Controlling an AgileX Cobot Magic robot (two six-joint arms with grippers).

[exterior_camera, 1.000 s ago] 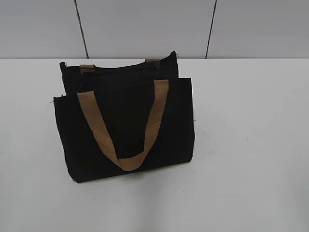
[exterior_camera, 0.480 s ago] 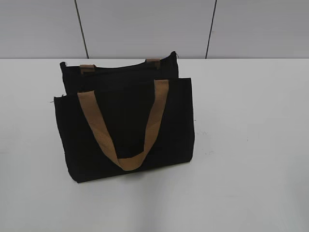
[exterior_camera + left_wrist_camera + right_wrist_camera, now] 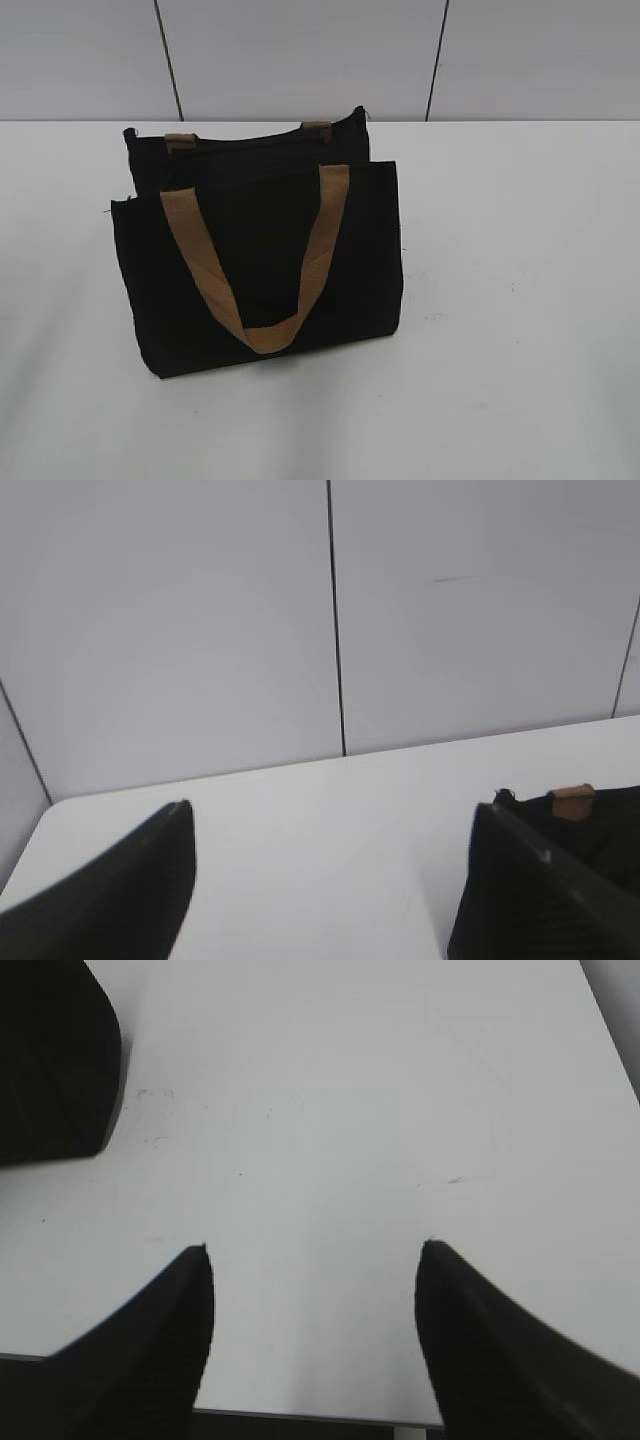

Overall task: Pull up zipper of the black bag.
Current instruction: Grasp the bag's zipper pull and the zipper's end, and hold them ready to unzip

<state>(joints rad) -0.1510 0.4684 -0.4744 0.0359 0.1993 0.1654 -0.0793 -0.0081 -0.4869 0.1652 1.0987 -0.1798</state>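
Note:
The black bag (image 3: 260,260) stands on the white table (image 3: 520,300), left of centre, with a tan loop handle (image 3: 262,262) hanging down its front. A small pale speck at the bag's top right corner (image 3: 364,113) may be the zipper pull; it is too small to tell. Neither gripper shows in the exterior view. My left gripper (image 3: 333,820) is open and empty over the table, with the bag (image 3: 600,825) and a tan strap tab (image 3: 573,793) past its right finger. My right gripper (image 3: 315,1250) is open and empty, with a corner of the bag (image 3: 50,1060) at the upper left.
A grey panelled wall (image 3: 300,55) runs behind the table. In the right wrist view the table's near edge (image 3: 310,1417) lies just below the fingers. White tabletop extends right of the bag and in front of it.

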